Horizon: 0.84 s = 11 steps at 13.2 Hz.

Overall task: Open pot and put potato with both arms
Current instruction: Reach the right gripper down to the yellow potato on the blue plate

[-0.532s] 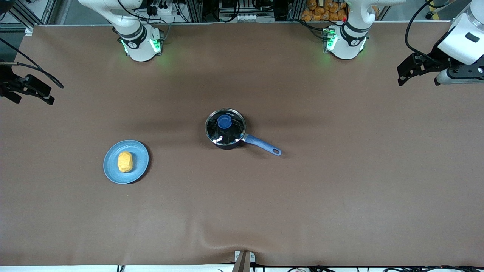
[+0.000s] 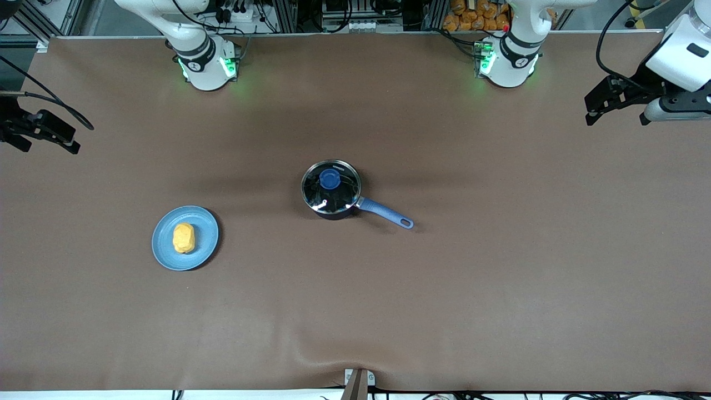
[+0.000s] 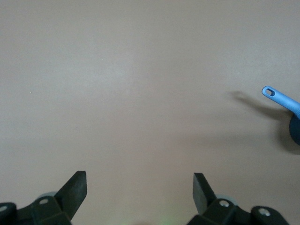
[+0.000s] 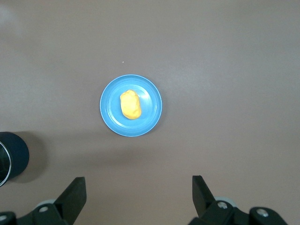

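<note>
Hanging high over the table's [image 2: 500, 311] edge at the right arm's end, the right gripper [image 2: 39, 130] is standing with its fingers [image 4: 75, 192] spread wide and nothing between them; its wrist camera is looking straight down on the plate [image 4: 152, 115], so it appears to be waiting, poised for a descent onto the potato [image 2: 183, 238].

Taking the pot [image 2: 331, 189] as the landmark — it is sitting near the table's middle — the plate is lying well apart from it, toward the right arm's end and a little nearer the front camera. The potato is resting on the plate's middle, raised off the cloth and exposed all round, which should be leaving room for fingers on either side of it.

The pot is sitting upright with its glass lid [image 2: 339, 194] still on and the blue knob [image 2: 330, 179] standing at the centre, the obvious place to pinch. Its handle [image 2: 386, 214] is pointing toward the left arm's end and slightly nearer the camera.

Well apart from the pot, over the left arm's end of the table, the left gripper [image 2: 611, 103] is also hanging released and empty — only the handle and a bit of the pot's dark side are showing in its wrist view. Neither step has begun; the lid must be coming off first.
</note>
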Each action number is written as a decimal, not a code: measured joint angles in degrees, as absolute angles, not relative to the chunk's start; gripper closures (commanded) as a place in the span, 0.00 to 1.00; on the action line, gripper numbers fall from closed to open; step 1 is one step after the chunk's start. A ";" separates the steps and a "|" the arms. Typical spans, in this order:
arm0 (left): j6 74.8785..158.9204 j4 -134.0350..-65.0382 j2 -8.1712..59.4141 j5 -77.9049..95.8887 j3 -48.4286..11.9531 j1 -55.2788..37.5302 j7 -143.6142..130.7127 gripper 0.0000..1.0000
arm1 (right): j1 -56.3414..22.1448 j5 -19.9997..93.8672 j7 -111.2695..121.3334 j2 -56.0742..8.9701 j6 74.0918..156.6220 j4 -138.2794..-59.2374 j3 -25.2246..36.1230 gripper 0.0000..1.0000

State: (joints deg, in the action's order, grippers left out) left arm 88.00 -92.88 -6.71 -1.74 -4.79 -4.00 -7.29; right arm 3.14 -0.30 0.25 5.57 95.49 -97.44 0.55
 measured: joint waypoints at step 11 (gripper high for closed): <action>87.42 -92.86 -5.94 -1.74 -5.68 -5.62 -7.30 0.00 | -0.06 -0.24 0.46 -11.14 114.24 -103.38 -0.44 0.00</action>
State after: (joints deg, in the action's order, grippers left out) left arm 87.42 -92.86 -5.94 -1.74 -5.68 -5.62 -7.30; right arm -0.06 -0.24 0.46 -11.14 114.24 -103.38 -0.44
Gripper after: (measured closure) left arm 0.000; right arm 0.000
